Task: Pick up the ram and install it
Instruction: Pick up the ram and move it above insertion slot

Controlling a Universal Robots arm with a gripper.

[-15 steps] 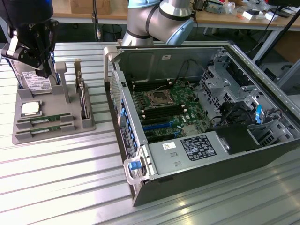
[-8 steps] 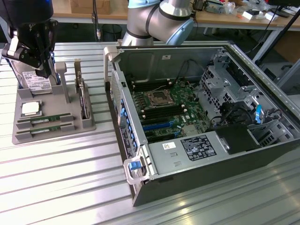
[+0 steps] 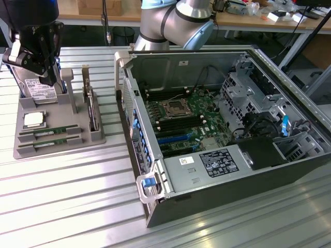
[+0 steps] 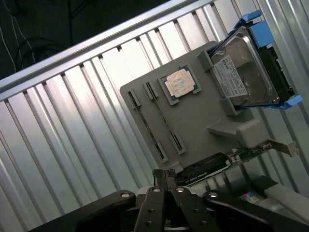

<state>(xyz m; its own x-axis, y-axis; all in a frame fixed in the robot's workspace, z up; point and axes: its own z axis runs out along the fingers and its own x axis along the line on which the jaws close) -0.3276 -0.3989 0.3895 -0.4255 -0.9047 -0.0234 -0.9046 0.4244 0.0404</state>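
Exterior view: slim green ram sticks [image 3: 50, 132] lie in grey tray [image 3: 57, 111].

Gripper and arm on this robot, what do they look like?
The black linkage gripper has jointed fingers pinned with round silver bolts. The silver-grey tubular arm has rounded joints with pale blue caps.

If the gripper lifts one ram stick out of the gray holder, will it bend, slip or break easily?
Probably stiff: the ram stick is a flat green board standing on edge in the gray holder. Likely light, because it looks thin and narrow. It may tip or slip if pinched off-centre, since it is long.
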